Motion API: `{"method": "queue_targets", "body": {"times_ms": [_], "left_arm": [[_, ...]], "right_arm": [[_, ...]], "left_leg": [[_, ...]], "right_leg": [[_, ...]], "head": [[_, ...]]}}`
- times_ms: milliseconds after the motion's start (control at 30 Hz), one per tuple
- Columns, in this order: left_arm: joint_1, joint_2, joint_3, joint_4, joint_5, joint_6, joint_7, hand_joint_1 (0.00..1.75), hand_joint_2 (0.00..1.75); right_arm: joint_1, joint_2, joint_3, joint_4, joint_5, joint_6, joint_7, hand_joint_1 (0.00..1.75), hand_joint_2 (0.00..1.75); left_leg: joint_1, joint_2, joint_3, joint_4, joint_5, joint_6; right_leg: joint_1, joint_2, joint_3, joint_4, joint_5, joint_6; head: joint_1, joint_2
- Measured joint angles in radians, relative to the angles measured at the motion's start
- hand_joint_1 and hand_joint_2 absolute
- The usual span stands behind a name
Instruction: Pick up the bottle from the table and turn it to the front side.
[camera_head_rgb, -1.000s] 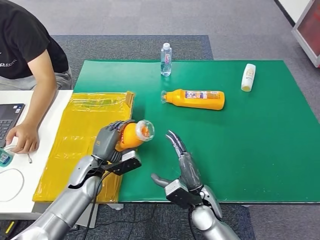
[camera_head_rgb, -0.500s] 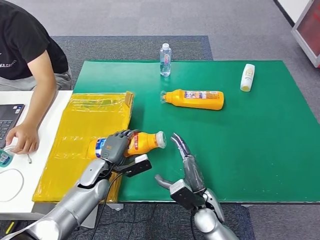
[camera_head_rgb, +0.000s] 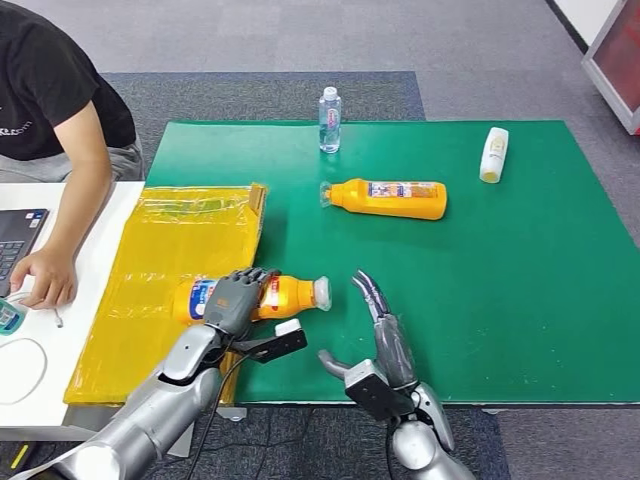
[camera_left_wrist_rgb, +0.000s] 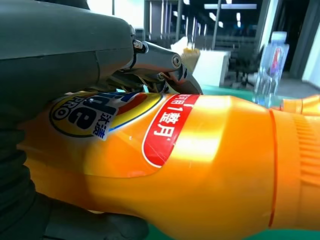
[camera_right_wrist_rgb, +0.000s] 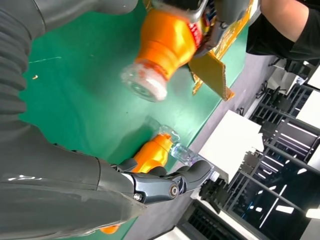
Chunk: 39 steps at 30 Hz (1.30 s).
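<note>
1. The left hand (camera_head_rgb: 235, 298) holds the orange bottle (camera_head_rgb: 290, 293) around its middle, its fingers (camera_head_rgb: 249, 278) wrapped over the label. The bottle lies roughly level, low over the near edge of the green surface (camera_head_rgb: 483, 290), its base over the yellow-taped cardboard (camera_head_rgb: 166, 250) and its clear cap (camera_head_rgb: 322, 291) pointing away from the fingers toward the right hand. I judge the level hold lets the wrist roll the bottle about its long axis so the front label comes up.

2. In the left wrist view the fingers (camera_left_wrist_rgb: 158, 60) cross over the top of the bottle (camera_left_wrist_rgb: 211, 165) and a red oval sticker sits just beyond them, beside a round blue-and-yellow logo partly under them. This looks like the printed front face, so the turn seems well along; whether the bottle already rests on the surface I cannot tell.

3. The right hand (camera_head_rgb: 381, 335) is empty, fingers (camera_head_rgb: 370, 293) close together and stretched forward, tips near the cap but apart from it. It seems placed to steady or receive the neck end.

4. The bottle is glossy orange plastic with a tapered, ribbed neck, likely slippery, so a grip on the labelled middle makes sense.

5. A second orange bottle (camera_head_rgb: 389, 198) lies on its side well beyond the fingers, with a small water bottle (camera_head_rgb: 330, 119) upright behind it and a white bottle (camera_head_rgb: 493, 155) far right. A person's arm (camera_head_rgb: 72, 215) rests on the white desk beside the cardboard.
</note>
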Motion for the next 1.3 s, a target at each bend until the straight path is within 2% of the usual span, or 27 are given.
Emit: {"method": "queue_targets", "body": {"times_ms": [33,100,200,267,300,367,433,500,633,733,867,1067,1167,1300], "left_arm": [[0.003,0.000,0.002,0.002,-0.005,0.028,-0.004,0.01,0.87],[0.008,-0.002,0.009,0.007,-0.020,0.083,-0.008,0.00,0.00],[0.008,-0.007,0.026,0.021,-0.043,0.152,-0.006,0.00,0.00],[0.009,-0.012,0.042,0.024,-0.014,0.174,-0.034,0.00,0.00],[0.012,-0.016,0.053,0.018,0.034,0.178,-0.079,0.00,0.00],[0.035,-0.024,0.079,-0.037,0.215,0.177,-0.224,0.00,0.00],[0.070,-0.028,0.105,-0.162,0.408,0.188,-0.344,0.00,0.00],[0.089,-0.020,0.119,-0.292,0.462,0.191,-0.339,0.00,0.00],[0.075,0.022,0.126,-0.403,0.348,0.084,-0.213,0.00,0.00],[0.067,0.034,0.122,-0.399,0.325,0.031,-0.262,0.00,0.00],[0.108,0.033,0.121,-0.439,0.586,-0.075,-0.357,0.00,0.00],[0.200,0.034,0.147,-0.602,0.959,-0.304,-0.402,0.00,0.00],[0.243,0.034,0.166,-0.685,1.070,-0.389,-0.414,0.00,0.00],[0.288,0.031,0.190,-0.769,1.166,-0.433,-0.417,0.00,0.00]], "right_arm": [[0.001,0.001,-0.001,0.000,0.000,0.001,-0.002,0.00,1.75],[0.002,0.004,-0.001,0.003,-0.002,0.002,-0.006,0.00,1.75],[0.003,0.012,0.000,0.011,-0.006,-0.003,-0.008,0.00,1.75],[0.006,0.016,0.000,0.017,-0.002,-0.016,-0.009,0.00,1.75],[0.008,0.016,0.000,0.019,0.000,-0.024,-0.010,0.00,1.75],[0.016,0.017,0.000,0.025,-0.003,-0.039,-0.015,0.00,1.75],[0.025,0.016,0.000,0.033,-0.015,-0.050,-0.024,0.00,1.75],[0.031,0.016,0.000,0.041,-0.029,-0.054,-0.031,0.00,1.75],[0.035,0.016,0.002,0.050,-0.048,-0.043,-0.046,0.00,1.75],[0.035,0.016,0.005,0.050,-0.049,-0.032,-0.050,0.00,1.75],[0.039,0.016,0.007,0.050,-0.048,-0.035,-0.041,0.00,1.75],[0.051,0.016,0.005,0.058,-0.060,-0.048,-0.046,0.00,1.75],[0.055,0.016,0.000,0.062,-0.064,-0.049,-0.050,0.00,1.75],[0.058,0.016,-0.004,0.064,-0.064,-0.056,-0.057,0.00,1.75]], "left_leg": [[0.000,0.000,0.000,0.000,0.000,0.000],[0.000,0.000,0.000,0.000,0.000,0.000],[0.000,0.000,-0.001,0.000,0.000,0.000],[0.000,0.000,-0.001,0.000,0.000,0.000],[0.000,0.000,-0.001,0.000,0.000,0.000],[0.000,0.000,-0.001,0.000,0.000,0.000],[0.000,0.000,-0.001,0.000,0.000,0.000],[0.000,-0.001,-0.002,0.000,0.000,0.000],[0.000,-0.001,-0.002,0.000,0.000,0.000],[0.000,-0.001,-0.001,0.000,0.001,-0.001],[0.000,-0.001,-0.001,0.000,0.001,-0.001],[0.000,-0.001,-0.002,0.000,0.000,-0.001],[0.000,-0.001,-0.002,0.000,-0.001,-0.001],[0.000,-0.001,-0.001,0.000,-0.001,-0.002]], "right_leg": [[0.000,0.000,0.000,0.000,0.000,0.000],[0.000,0.000,-0.001,0.000,0.000,0.000],[0.000,0.000,-0.001,0.000,0.000,0.000],[0.000,0.000,-0.001,0.000,0.000,0.000],[0.000,0.000,-0.001,0.000,0.000,0.000],[0.000,0.000,-0.001,0.000,0.000,0.000],[0.000,0.000,-0.001,0.000,0.000,0.000],[0.000,-0.001,-0.001,0.000,-0.001,0.000],[0.000,-0.001,-0.001,0.001,-0.001,0.000],[0.000,-0.001,-0.001,0.001,-0.001,-0.001],[0.000,-0.001,-0.001,0.001,-0.001,-0.001],[0.000,-0.001,-0.002,0.001,-0.002,-0.001],[0.000,-0.001,-0.002,0.001,-0.003,-0.002],[0.000,-0.001,-0.002,0.002,-0.003,-0.002]], "head": [[0.000,0.000],[0.000,0.000],[0.000,0.000],[0.000,0.000],[0.000,0.000],[0.000,0.000],[0.000,0.000],[0.000,0.000],[0.000,0.000],[0.000,0.000],[0.000,0.000],[0.000,0.000],[0.000,0.000],[0.000,0.000]]}}
